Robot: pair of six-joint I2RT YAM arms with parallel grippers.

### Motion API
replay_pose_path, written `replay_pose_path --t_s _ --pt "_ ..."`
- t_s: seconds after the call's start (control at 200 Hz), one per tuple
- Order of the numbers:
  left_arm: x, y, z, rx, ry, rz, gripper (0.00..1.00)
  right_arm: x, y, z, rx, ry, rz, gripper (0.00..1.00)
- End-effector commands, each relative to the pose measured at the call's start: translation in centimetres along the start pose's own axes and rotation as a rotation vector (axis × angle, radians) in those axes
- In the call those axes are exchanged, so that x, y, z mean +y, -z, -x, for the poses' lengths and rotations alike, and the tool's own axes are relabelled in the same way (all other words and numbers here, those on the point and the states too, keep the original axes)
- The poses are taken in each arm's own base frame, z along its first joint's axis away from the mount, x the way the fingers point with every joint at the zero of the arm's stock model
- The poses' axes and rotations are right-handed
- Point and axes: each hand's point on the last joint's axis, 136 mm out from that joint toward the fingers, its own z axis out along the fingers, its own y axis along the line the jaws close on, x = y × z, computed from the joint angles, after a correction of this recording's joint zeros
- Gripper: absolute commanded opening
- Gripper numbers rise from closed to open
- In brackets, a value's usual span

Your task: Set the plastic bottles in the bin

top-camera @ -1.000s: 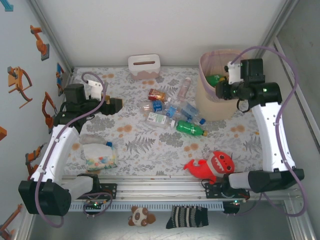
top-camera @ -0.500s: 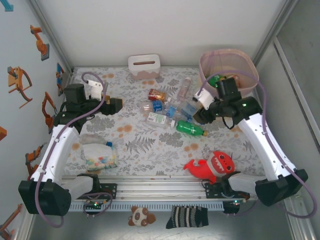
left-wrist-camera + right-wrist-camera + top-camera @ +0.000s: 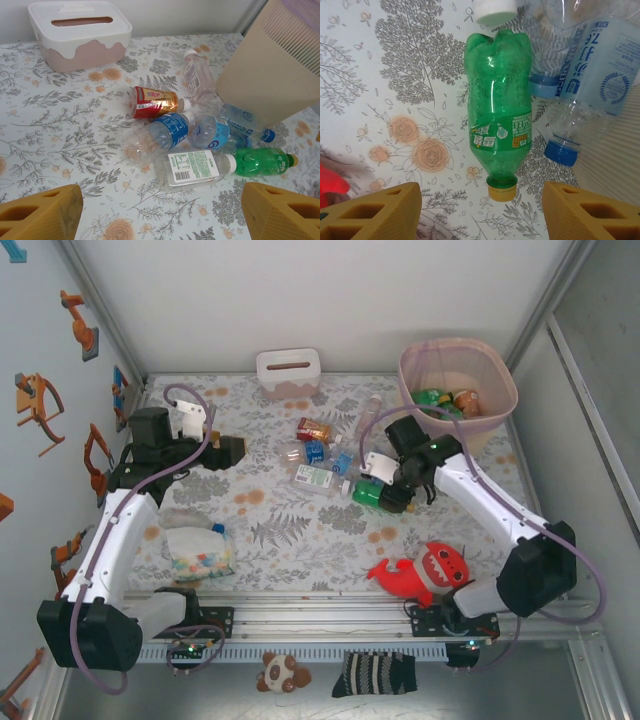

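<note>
Near to far: the right gripper, jaws spread wide and gripping nothing, hangs over a green bottle lying flat with its yellow cap between the fingers. The left gripper, also open and empty, sits at 9 o'clock of the loose plastic bottles. The bin, at 1 o'clock, contains a green and a brown bottle.

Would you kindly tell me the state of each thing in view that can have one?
Green bottle: lying on the table, capped.
White-label bottle: lying on the table, capped.
Red-label bottle: lying on the table, capped.
Bin: upright, partly filled.
Right fingers: open, empty, over the green bottle.
Left fingers: open, empty.
</note>
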Motion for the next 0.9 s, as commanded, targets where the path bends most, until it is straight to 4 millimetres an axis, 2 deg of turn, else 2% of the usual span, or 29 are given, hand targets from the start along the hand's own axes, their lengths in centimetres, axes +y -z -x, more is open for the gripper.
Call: replay_pose_path --t_s 0.0,0.376,0.636,0.896 --pt "0.2 -0.1 -0.4 0.009 0.001 0.003 0.82 -0.7 -1.5 0.5 0.015 0.036 -0.030 0.65" --pt "0.2 -0.1 -0.4 0.009 0.001 0.004 0.82 -1.4 -6.9 2.5 0.115 0.058 0.005 0.68" --pt "-0.1 0.4 -0.1 -0.006 -0.009 0.005 0.82 -1.6 -9.0 2.0 0.191 0.060 0.009 0.69" --pt "-0.1 0.4 -0.1 -0.006 -0.008 0.004 0.82 -0.8 -11.1 1.9 0.214 0.046 0.060 0.69"
